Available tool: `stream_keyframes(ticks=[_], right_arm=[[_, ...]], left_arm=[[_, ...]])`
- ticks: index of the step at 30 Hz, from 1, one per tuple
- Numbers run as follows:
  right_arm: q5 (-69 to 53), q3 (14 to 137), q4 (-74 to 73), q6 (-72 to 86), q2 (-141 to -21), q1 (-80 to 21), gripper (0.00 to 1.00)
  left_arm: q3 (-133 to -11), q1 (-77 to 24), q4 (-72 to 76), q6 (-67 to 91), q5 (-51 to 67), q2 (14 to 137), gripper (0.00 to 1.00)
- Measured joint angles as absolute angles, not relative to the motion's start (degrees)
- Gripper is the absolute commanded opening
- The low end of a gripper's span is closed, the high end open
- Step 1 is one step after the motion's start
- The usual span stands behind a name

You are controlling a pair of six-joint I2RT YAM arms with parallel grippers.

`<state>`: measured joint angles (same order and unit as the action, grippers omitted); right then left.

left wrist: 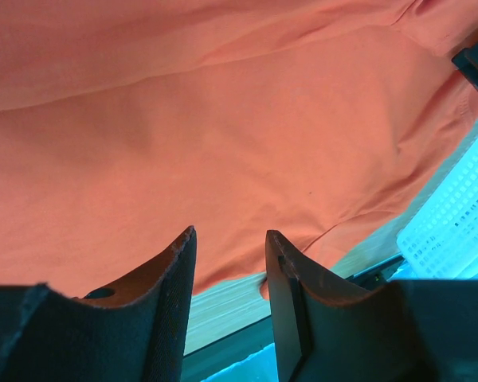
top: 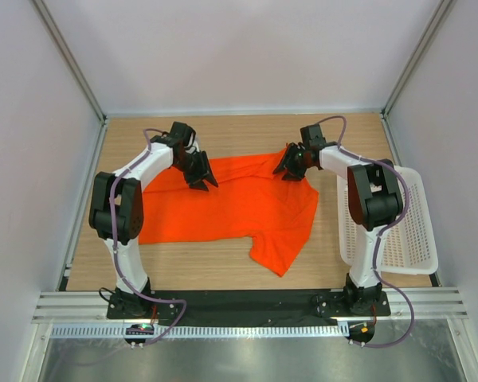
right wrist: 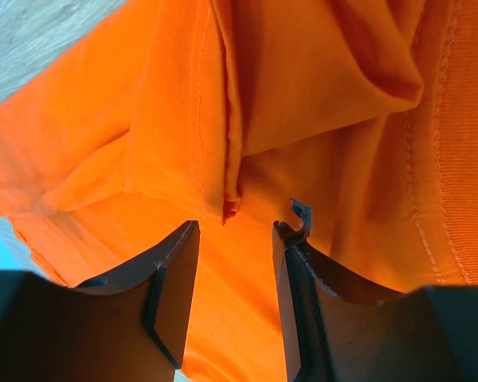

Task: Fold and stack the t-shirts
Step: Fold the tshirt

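Orange-red t-shirt [top: 239,211] lies rumpled mid-table, white lattice basket [top: 414,223] just to its right. At the far edge, left gripper hovers with jaws part open and right gripper is down at the cloth with jaws closing, pinching nothing. Likely step: flattening. Next: pinch the bunched far fold and draw it flat.

T-shirt [top: 239,203]: one item; plain bright orange-red, short-sleeved; thin, soft fabric. Laid on the table [top: 183,263], about mid-surface, spread mostly flat with the long side running left to right; far side folded over in a long strip. Left portion lies smooth, marked only by shallow creases; far right edge is gathered into raised folds, where a stitched hem is seen doubled over in the right wrist view; a ribbed band is seen at that view's right margin. At the near right, one portion is drawn out toward the near edge and ends in a blunt point.
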<state>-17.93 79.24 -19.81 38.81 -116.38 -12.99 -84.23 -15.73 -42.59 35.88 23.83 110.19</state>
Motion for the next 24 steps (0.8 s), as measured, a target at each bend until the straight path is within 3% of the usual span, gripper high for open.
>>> stream_keyframes(ticks=[15, 24], right_arm=[[-18.48, 83.13, -18.94, 38.85, -120.51, -12.84, 0.40], [-19.35, 84.01, -17.93, 40.27, -121.64, -12.84, 0.26]], left_arm=[[-83.90, -15.11, -43.07, 35.48, 23.57, 110.19, 0.41], [-83.29, -14.44, -43.09, 35.35, 23.57, 110.19, 0.41]])
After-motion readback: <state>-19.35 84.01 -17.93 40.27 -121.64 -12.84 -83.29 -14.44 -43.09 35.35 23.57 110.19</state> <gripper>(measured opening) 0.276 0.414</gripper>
